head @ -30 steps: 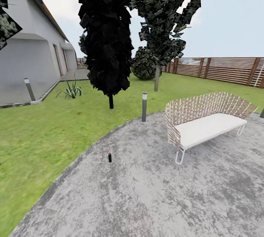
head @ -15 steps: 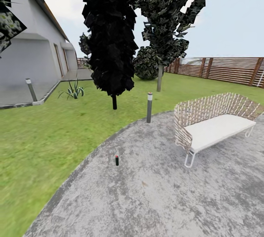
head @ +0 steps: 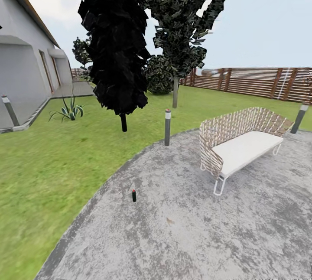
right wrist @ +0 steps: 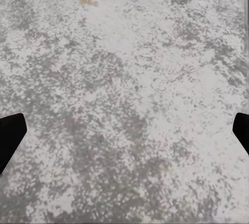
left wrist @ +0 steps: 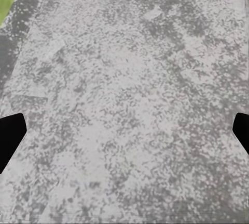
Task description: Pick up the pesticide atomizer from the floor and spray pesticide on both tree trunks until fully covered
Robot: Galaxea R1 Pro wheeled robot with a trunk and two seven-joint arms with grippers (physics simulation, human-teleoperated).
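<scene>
We approach atomizer (head: pixel 134 195) standing on floor (head: pixel 195 236), well ahead. Both end effectors released, empty: left (left wrist: pixel 124 133), right (right wrist: pixel 124 133). Next: close in, reach down.

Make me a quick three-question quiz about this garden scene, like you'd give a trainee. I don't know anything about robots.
1. True or false: the pesticide atomizer stands upright on the floor.
2. Which is nearer the atomizer: (a) the bench, (b) the curved edge where paving meets the lawn, or (c) the fence?
3. How do the fingers of the left tool and right tool stand in the wrist views?

Key
1. True; red top upward, on the grey paving.
2. (b); the atomizer sits a little inside the paving's edge.
3. Spread wide, one dark fingertip at each side of the picture, bare paving between them; both open, holding nothing.
</scene>
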